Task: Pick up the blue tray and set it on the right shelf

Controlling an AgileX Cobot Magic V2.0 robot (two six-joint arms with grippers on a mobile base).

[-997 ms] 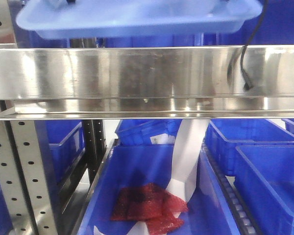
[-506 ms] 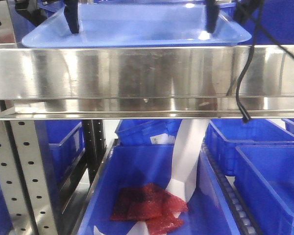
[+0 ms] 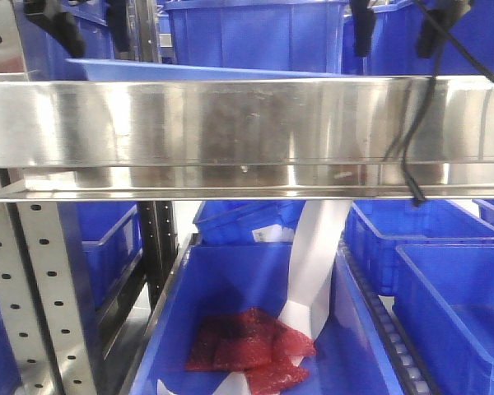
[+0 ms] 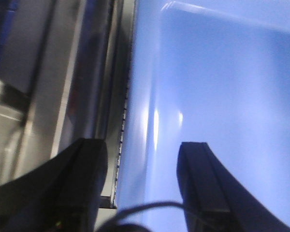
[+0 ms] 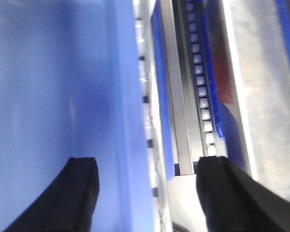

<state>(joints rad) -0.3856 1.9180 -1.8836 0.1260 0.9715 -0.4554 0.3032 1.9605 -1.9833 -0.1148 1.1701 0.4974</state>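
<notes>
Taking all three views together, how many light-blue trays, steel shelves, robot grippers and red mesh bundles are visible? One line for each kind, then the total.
Light-blue tray: 1
Steel shelf: 1
Grippers: 2, the left gripper and the right gripper
Red mesh bundle: 1
Total: 5

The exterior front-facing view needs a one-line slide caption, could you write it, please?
Blue tray resting on the steel shelf, both grippers open and near its rim.

My front camera faces the steel shelf (image 3: 247,123) lip level and close, while both my wrist cameras look down closely on the blue tray (image 4: 217,96) they share.
</notes>
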